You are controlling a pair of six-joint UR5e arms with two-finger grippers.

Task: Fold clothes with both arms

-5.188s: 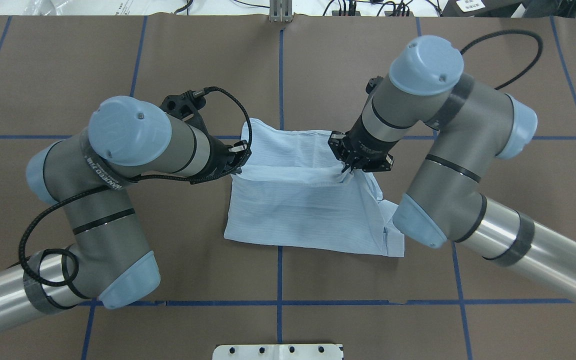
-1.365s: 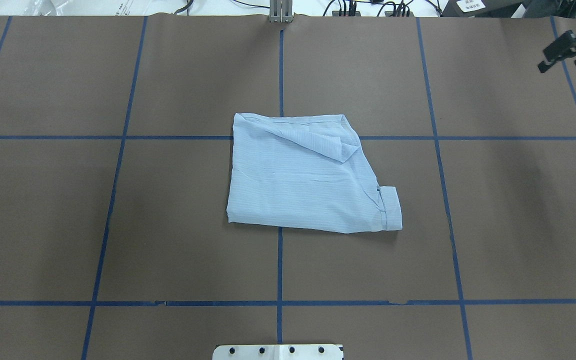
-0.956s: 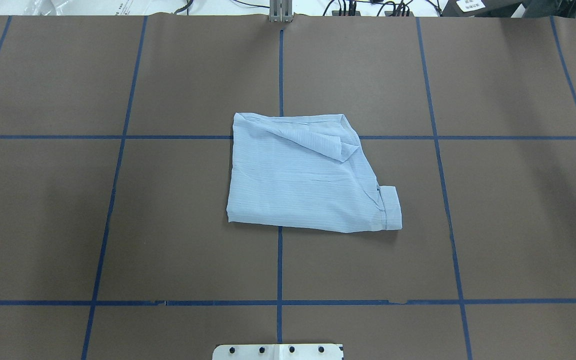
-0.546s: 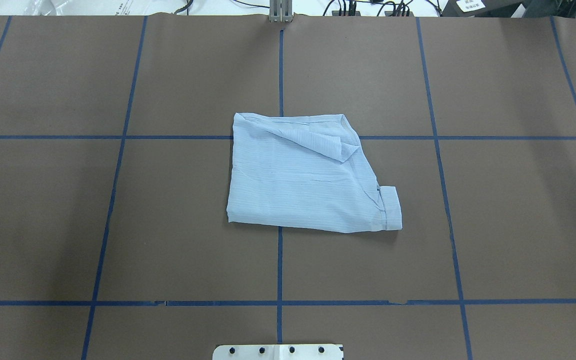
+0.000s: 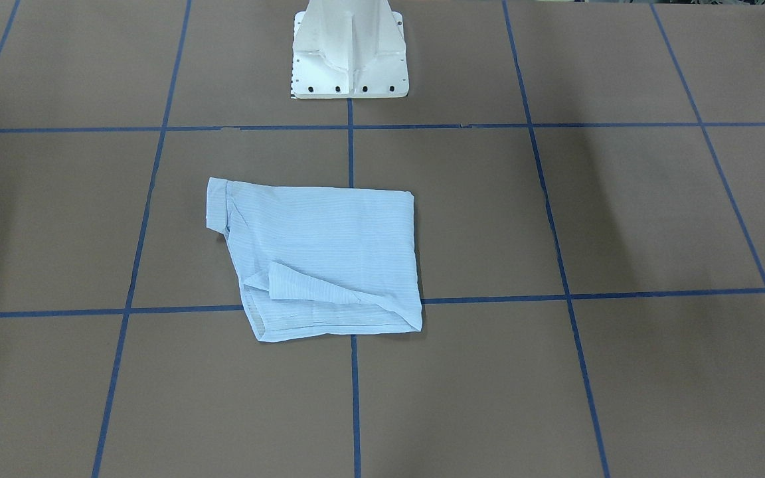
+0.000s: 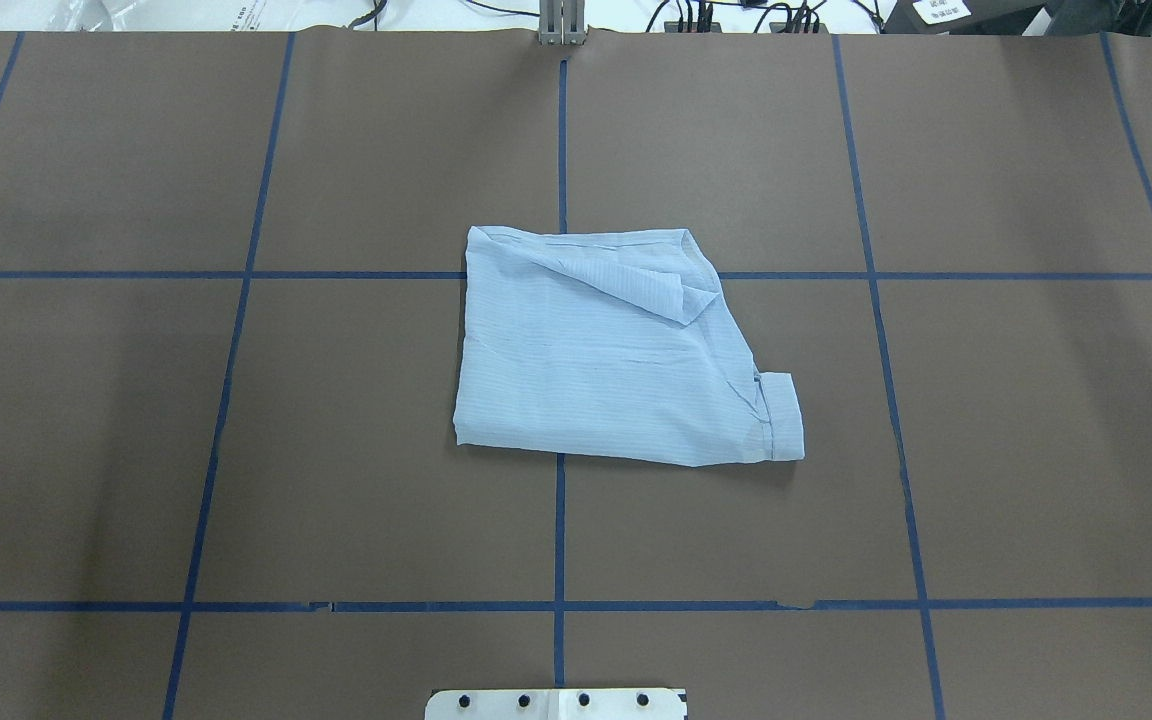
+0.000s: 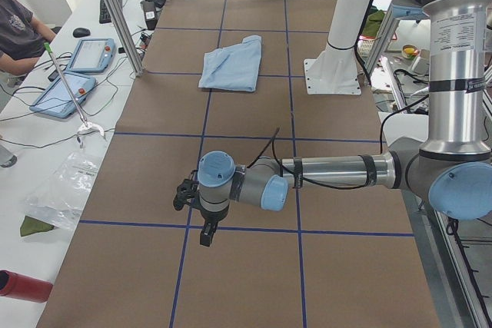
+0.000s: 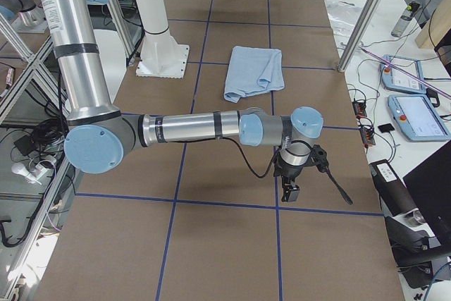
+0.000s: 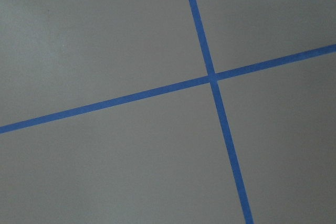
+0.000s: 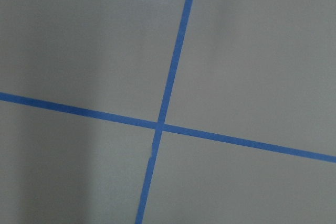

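The shirt (image 6: 596,370) is lying folded in a rough rectangle at the middle of the brown counter (image 6: 136,400), over a crossing of the blue tape lines (image 6: 86,274). Its left edge is running straight; a flap (image 6: 651,285) is turning back at its far right corner, and a stitched band (image 6: 781,415) is sticking out at its near right. The left hand (image 7: 206,236) is hanging above the counter's left end, well apart from the shirt; the right hand (image 8: 288,194) is hanging above the right end. Whether either hand is apart or together cannot be told.
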